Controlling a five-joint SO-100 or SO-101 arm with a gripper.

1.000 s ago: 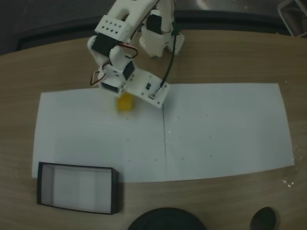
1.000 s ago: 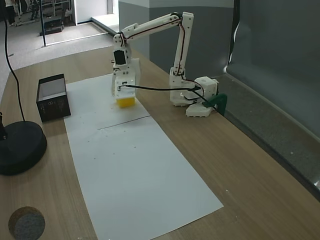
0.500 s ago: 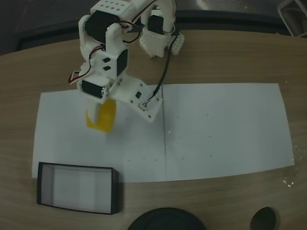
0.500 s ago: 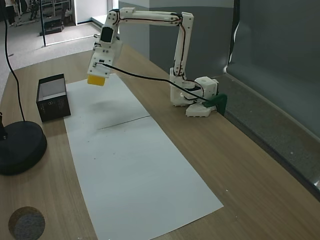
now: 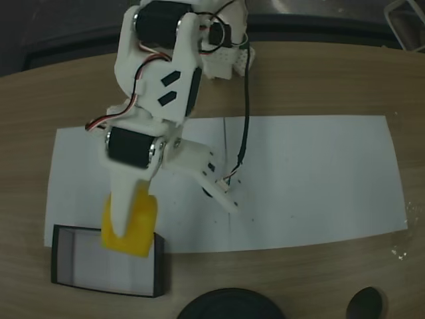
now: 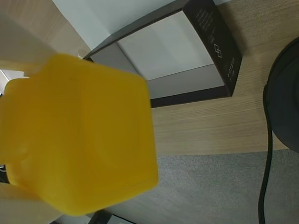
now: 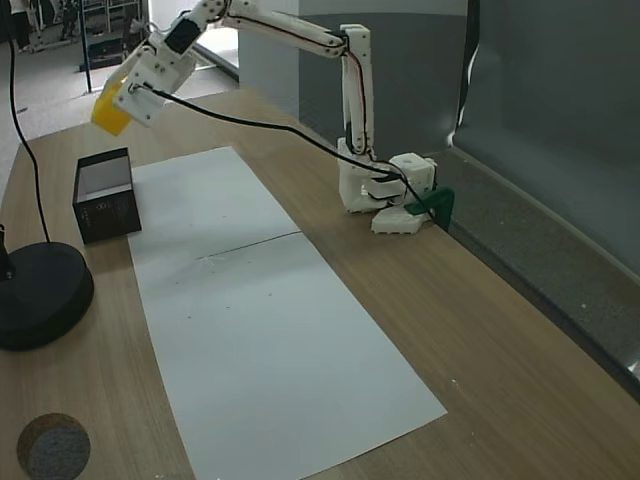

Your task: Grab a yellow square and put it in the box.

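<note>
White paper (image 7: 260, 330) lies flat on the wooden surface (image 7: 480, 330). A round black base (image 7: 40, 295) sits near the paper's edge.

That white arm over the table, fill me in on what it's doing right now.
The white arm's gripper is shut on a small bright yellow block and holds it in the air above the table. In a fixed view the block hangs above the shallow black-walled box with the pale bottom, which has nothing in it. The block is not yet in the box. White paper sheets cover the wooden table beside it.
</note>
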